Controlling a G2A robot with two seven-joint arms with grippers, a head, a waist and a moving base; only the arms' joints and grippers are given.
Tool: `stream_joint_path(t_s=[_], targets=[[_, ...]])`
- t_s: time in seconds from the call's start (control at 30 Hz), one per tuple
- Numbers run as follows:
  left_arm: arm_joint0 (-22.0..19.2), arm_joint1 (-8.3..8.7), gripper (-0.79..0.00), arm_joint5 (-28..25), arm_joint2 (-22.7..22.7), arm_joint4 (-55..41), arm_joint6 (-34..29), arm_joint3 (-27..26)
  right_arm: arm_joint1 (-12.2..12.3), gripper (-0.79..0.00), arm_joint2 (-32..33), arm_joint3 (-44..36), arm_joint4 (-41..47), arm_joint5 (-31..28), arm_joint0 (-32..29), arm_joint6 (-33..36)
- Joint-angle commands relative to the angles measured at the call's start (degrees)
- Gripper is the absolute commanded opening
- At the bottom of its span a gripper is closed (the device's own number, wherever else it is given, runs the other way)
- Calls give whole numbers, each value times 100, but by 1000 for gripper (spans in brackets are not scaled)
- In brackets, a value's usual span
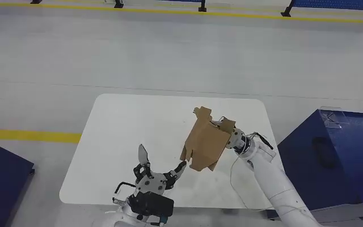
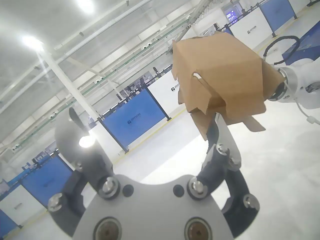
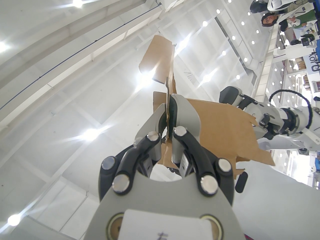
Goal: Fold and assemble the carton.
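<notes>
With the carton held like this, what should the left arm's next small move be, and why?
Probably nudge the open left gripper forward to press the loose end flap inward. The right gripper is shut on a flap at the far end of the carton, steadying it, and one left finger sits at the unfolded flaps.

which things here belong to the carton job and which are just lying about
Job: carton; right gripper, shut on a carton flap; left gripper, open, one fingertip by the carton's lower edge.
Just about: white table; blue cabinet beside it; blue barriers behind.
</notes>
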Motion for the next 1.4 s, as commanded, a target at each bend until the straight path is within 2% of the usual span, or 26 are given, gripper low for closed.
stream_joint_path(t_s=[0.0, 0.43, 0.63, 0.7, 0.77, 0.8, 0.87, 0.9, 0.93, 1.37], targets=[[-35, -25, 0, 21, 92, 73, -68, -5, -8, -785, -7, -12, -11, 5, -8, 2], [-299, -156, 0, 123, 340, 470, -392, 119, -83, -785, -151, -255, -51, 75, -155, 0], [-370, -212, 0, 86, 391, 192, -374, 121, -115, -785, -201, -327, -92, 44, -209, -27], [-366, -223, -151, 79, 391, 142, -332, 103, -122, -785, -212, -342, -142, 35, -214, -40], [-352, -232, -265, 62, 387, 124, -322, 109, -127, -785, -219, -348, -183, 23, -220, -52], [-351, -236, -400, 41, 386, 132, -334, 120, -130, -785, -221, -357, -204, 20, -219, -50], [-362, -248, -548, 7, 392, 141, -365, 138, -136, -785, -226, -379, -233, 17, -226, -59], [-368, -255, -723, -14, 399, 122, -383, 146, -139, -785, -227, -396, -236, 15, -234, -69], [-378, -262, -785, -37, 401, 121, -399, 162, -141, -785, -227, -405, -241, 12, -239, -84], [-391, -271, -785, -48, 403, 106, -415, 178, -141, -785, -227, -405, -241, 12, -239, -84]])
